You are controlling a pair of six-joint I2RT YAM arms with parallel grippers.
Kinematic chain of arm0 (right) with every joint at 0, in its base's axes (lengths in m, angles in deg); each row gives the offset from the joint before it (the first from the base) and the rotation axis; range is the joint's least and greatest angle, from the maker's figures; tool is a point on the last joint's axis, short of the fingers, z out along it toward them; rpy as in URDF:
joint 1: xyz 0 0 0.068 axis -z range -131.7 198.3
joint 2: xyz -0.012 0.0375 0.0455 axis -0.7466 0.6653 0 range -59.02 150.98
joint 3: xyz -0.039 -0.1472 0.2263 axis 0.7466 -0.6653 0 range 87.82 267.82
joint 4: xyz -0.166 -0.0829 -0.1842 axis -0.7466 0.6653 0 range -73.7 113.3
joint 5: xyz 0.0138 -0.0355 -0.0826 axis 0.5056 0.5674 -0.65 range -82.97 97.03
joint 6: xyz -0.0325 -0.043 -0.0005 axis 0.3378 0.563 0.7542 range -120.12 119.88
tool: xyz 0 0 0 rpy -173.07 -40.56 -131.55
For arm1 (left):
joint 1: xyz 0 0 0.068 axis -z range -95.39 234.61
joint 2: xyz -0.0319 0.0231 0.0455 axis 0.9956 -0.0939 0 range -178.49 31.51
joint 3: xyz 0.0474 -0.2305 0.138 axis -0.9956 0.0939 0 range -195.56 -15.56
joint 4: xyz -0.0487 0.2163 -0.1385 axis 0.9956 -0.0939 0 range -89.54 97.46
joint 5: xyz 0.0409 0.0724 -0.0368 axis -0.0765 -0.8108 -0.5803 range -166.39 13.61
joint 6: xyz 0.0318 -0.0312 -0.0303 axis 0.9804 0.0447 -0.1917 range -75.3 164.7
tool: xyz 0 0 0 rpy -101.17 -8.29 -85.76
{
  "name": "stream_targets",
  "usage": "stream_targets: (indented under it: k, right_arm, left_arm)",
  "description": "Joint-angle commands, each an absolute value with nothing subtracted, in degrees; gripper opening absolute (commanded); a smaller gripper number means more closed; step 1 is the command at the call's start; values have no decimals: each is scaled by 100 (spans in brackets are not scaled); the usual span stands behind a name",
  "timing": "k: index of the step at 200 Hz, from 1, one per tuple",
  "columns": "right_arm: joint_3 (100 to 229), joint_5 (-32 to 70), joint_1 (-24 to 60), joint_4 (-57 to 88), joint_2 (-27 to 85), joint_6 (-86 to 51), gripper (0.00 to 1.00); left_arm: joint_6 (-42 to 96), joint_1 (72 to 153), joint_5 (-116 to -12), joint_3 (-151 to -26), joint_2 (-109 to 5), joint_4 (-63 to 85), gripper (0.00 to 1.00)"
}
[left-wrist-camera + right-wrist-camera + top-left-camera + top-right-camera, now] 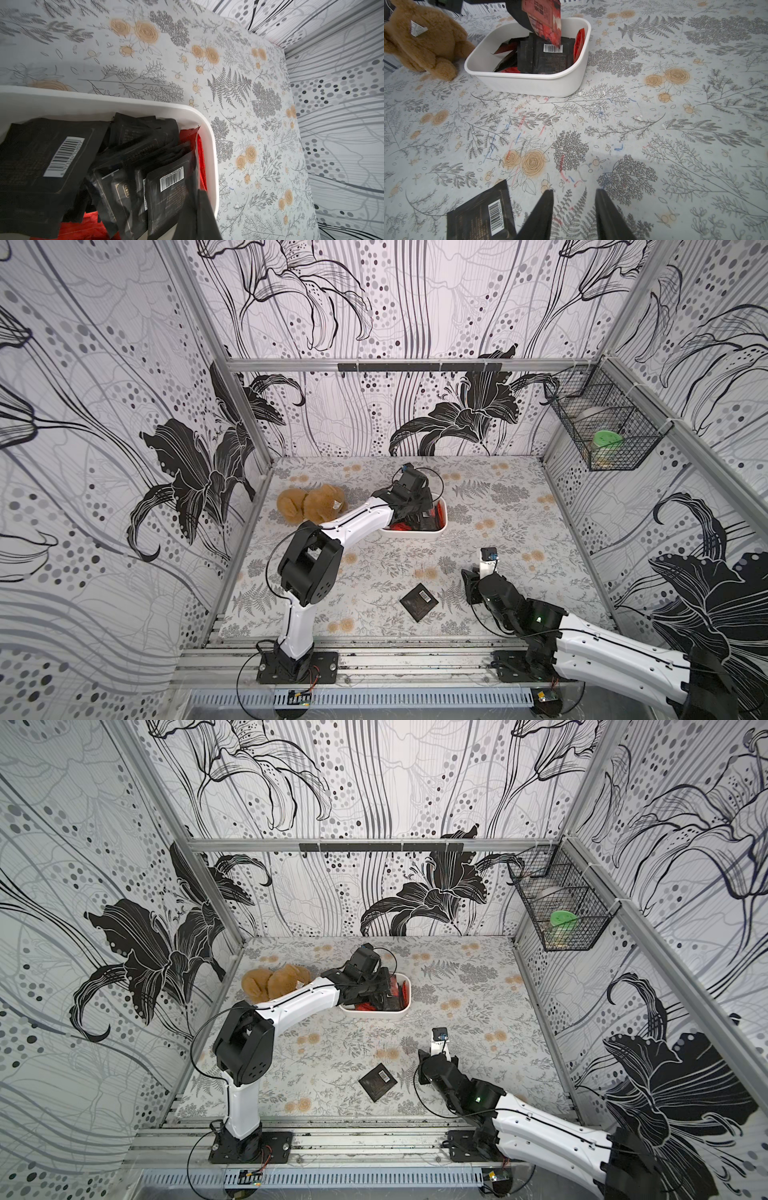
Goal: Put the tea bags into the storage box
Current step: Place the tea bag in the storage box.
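Fern-and-rose printed table (519, 531), walled by lily-patterned panels (374, 302). Mid-frame in both top views: smooth white round-cornered storage box (411, 536), filled with crinkled black barcode-labelled tea bags (62, 158). Above it, left gripper (417, 508) clamped on glossy red tea bag (545, 22). Lower right: right gripper (574, 191), jaws parted, empty. Just beside it, flat black tea bag (419, 600).

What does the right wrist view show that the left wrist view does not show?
Only the right wrist view: the plush toy, a loose black tea bag on the table beside the open right end effector, and a red tea bag hanging over the storage box. Only the left wrist view: the right wall. Both: that box, with tea bags inside.
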State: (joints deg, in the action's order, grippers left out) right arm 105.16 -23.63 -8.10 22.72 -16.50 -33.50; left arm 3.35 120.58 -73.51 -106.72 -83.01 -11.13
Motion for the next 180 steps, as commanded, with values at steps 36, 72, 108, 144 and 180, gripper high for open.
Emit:
stream_targets:
  k: [36,72,108,144,180]
  right_arm:
    - [10562,-2240,-819,2162,-1574,-3209,39]
    - [10596,-2242,-819,2133,-1479,-3184,39]
    - [10610,-2183,-815,2090,-1393,-3152,40]
    - [10619,-2154,-821,2072,-1344,-3131,40]
    - [10610,-2027,-822,1989,-1333,-3069,40]
  left_arm:
    - [416,11889,-7307,-10791,-8453,-748,0]
    - [684,11807,-7421,-10761,-8427,-1091,2]
    - [834,11710,-7617,-10593,-8183,-1404,13]
    - [864,11621,-8622,-10157,-7494,-1491,47]
    - [698,11604,-9190,-9581,-6689,-1409,57]
